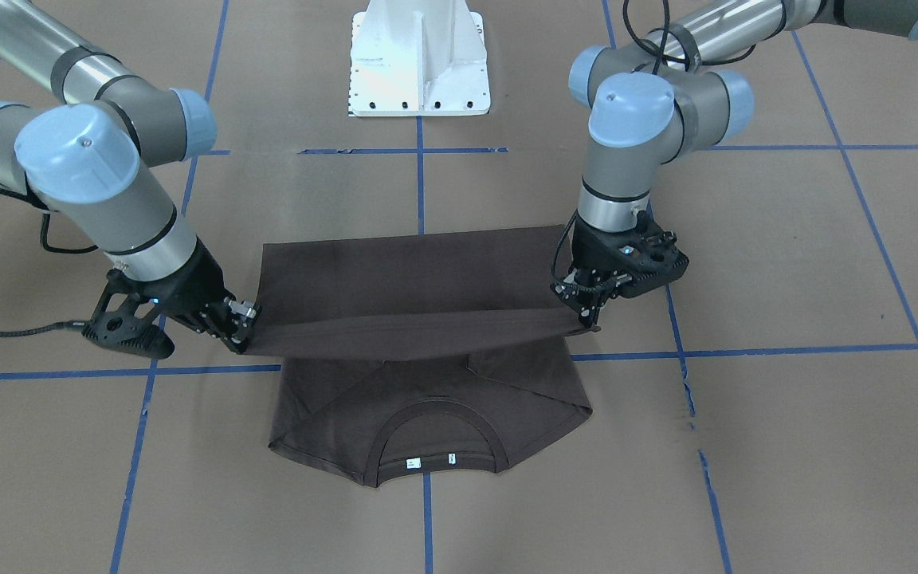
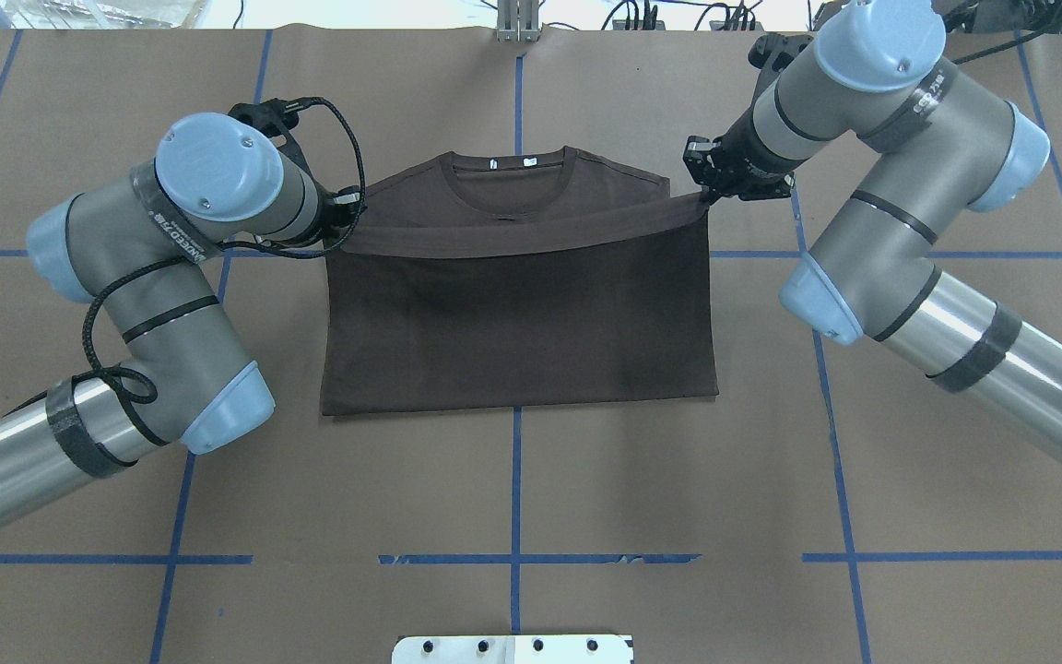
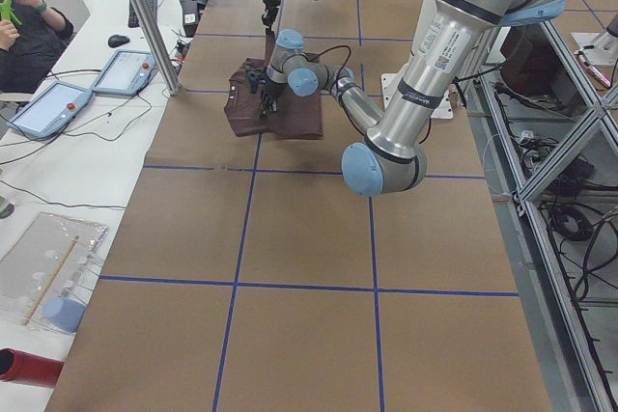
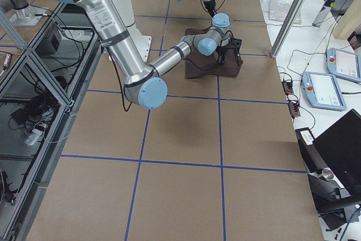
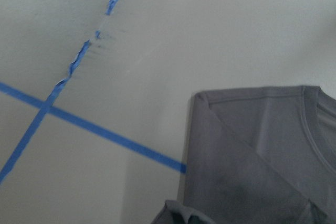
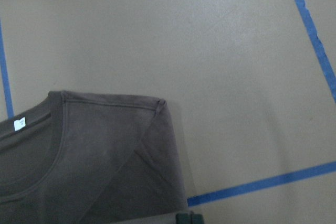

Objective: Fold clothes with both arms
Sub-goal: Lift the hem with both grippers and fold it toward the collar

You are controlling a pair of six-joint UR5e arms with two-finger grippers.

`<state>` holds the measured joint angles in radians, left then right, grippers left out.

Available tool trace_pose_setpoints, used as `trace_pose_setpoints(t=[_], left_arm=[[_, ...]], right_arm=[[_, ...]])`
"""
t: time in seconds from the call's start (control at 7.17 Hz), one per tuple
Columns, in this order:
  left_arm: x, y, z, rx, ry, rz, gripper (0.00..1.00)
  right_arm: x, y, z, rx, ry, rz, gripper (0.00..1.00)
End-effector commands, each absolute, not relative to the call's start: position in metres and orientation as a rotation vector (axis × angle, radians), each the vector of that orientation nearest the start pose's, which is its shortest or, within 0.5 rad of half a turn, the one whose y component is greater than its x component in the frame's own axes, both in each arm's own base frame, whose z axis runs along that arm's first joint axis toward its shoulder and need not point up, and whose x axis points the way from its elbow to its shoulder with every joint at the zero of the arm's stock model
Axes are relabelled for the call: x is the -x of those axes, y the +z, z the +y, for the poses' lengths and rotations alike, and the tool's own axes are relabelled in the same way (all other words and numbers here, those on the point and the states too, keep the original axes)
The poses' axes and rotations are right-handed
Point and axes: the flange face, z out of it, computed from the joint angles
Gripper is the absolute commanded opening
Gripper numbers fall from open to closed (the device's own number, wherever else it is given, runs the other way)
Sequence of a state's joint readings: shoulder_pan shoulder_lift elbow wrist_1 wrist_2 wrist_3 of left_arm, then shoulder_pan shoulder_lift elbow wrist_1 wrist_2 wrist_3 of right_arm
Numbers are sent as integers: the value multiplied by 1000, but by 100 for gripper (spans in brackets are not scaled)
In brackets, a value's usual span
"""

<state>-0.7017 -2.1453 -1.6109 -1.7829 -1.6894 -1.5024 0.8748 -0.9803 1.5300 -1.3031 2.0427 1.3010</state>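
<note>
Shirt (image 2: 513, 323) | mid-counter (image 2: 632, 480), collar (image 1: 437, 405) at 12 o'clock, hem (image 2: 513, 242) raised | left end effector (image 1: 586, 317) clenched on hem corner, 9 o'clock | right end effector (image 1: 240, 333) likewise, 3 o'clock | risk: unequal travel or slipping pinch skews fold

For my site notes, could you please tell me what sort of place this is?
Probably a robotics lab: a left arm and a right arm hold a T-shirt on a table gridded with blue tape, and control tablets lie on a side bench.
</note>
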Motion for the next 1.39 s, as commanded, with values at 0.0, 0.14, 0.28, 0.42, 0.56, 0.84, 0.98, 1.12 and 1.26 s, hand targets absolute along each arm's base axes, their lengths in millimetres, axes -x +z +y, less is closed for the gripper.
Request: trace_pose_setpoints(t=[0.0,0.14,0.28,0.42,0.56,0.84,0.98,1.12,1.26], left_arm=[[-453,303,-570,-232,-544,797,0],[-453,318,-582,-240,-544,782,0],[-452,316,-589,-251,-530,776,0],[-452,307,-591,-258,-530,787,0],[-454,295,-593,-264,-529,801,0],[-457,275,-595,-267,-528,821,0],[-457,276,-595,-265,-533,821,34],[-457,277,-596,-268,-532,818,99],[-457,274,-596,-269,-528,821,100]], right_arm=[[388,313,-646,-73,398,-918,0],[395,325,-658,-80,396,-926,0],[397,323,-664,-83,400,-926,0],[399,316,-665,-87,397,-933,0],[399,310,-666,-91,396,-939,0],[403,296,-663,-99,390,-957,0],[404,296,-662,-98,387,-959,0],[406,300,-660,-98,377,-955,85],[406,303,-658,-92,377,-957,100]])
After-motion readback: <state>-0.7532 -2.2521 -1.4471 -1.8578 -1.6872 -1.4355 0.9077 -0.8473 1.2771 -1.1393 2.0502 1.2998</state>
